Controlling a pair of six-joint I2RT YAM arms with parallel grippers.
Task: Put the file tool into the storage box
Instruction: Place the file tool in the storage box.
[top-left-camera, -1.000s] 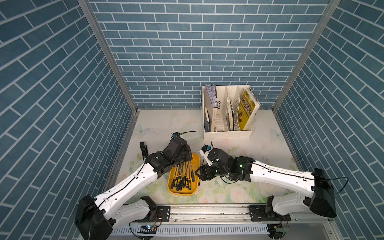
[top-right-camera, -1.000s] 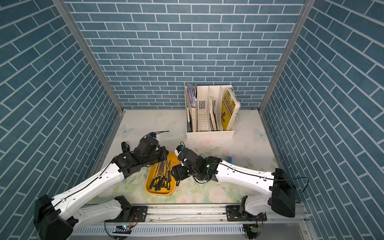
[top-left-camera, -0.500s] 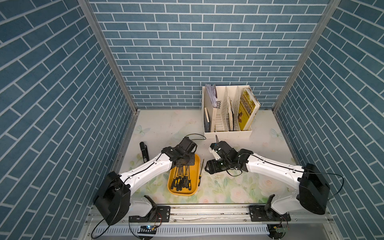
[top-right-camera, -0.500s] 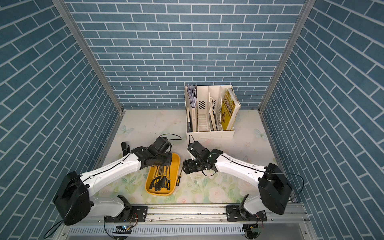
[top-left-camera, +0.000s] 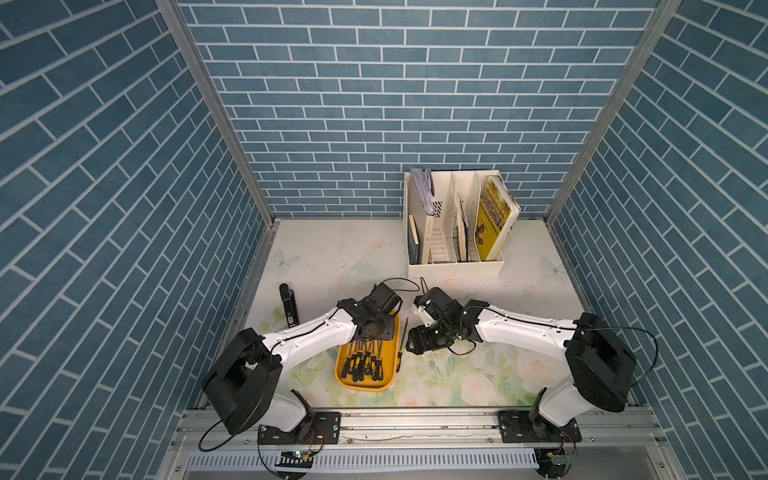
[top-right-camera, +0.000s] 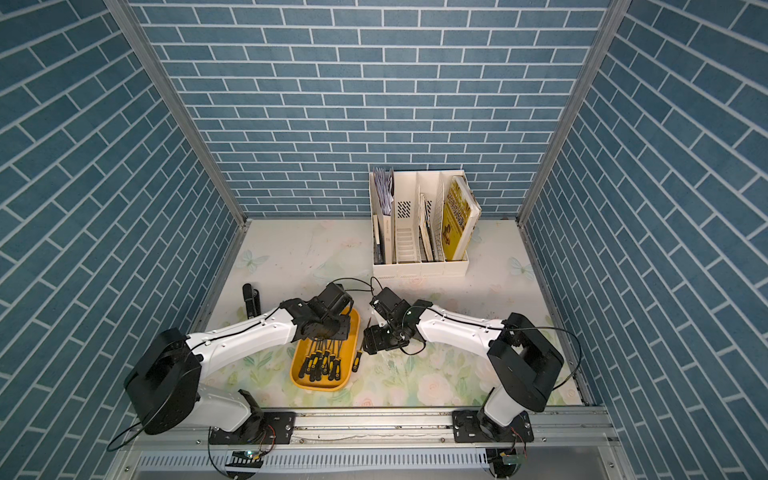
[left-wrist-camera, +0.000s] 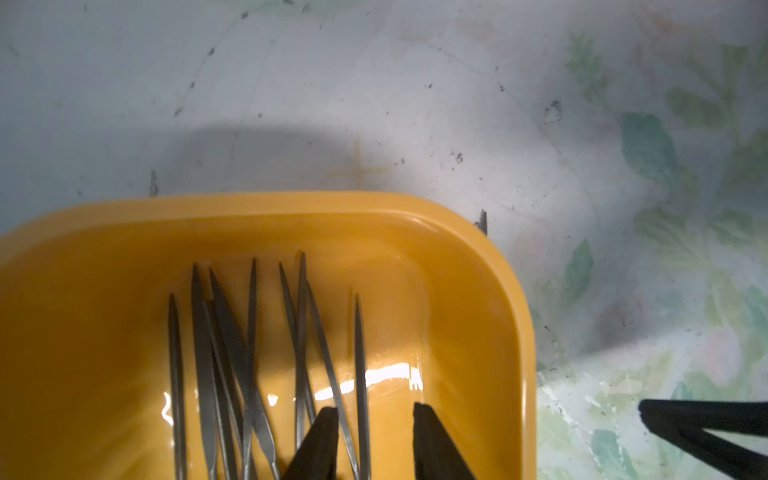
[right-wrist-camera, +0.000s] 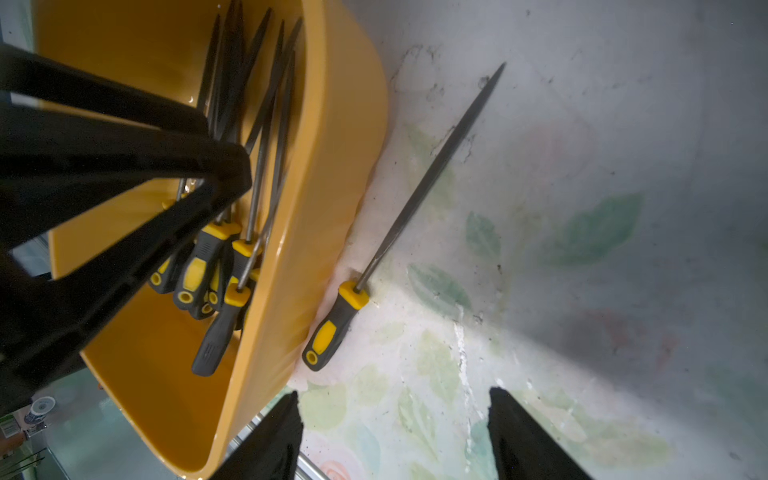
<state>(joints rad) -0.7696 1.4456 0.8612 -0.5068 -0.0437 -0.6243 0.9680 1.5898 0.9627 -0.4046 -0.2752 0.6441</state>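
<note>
The storage box (top-left-camera: 365, 386) is a shallow yellow-orange tray near the table's front, seen in both top views (top-right-camera: 322, 385), with several black-and-yellow-handled files in it. One more file tool (top-left-camera: 401, 345) lies on the table along the tray's right side, clear in the right wrist view (right-wrist-camera: 415, 199). My left gripper (left-wrist-camera: 376, 415) hangs open over the tray's far end (left-wrist-camera: 291, 203). A file's shaft (left-wrist-camera: 359, 353) lies in the tray below the gap. My right gripper (right-wrist-camera: 392, 397) is open and empty just right of the loose file.
A tall white desk organiser (top-left-camera: 455, 232) with books stands at the back right. A black bar-shaped object (top-left-camera: 289, 305) lies at the left edge. Brick walls close in three sides, and a metal rail (top-left-camera: 415, 419) runs along the front.
My left gripper has opened from shut and sits lower over the tray's far end. My right gripper has come down lower beside the tray's right side.
</note>
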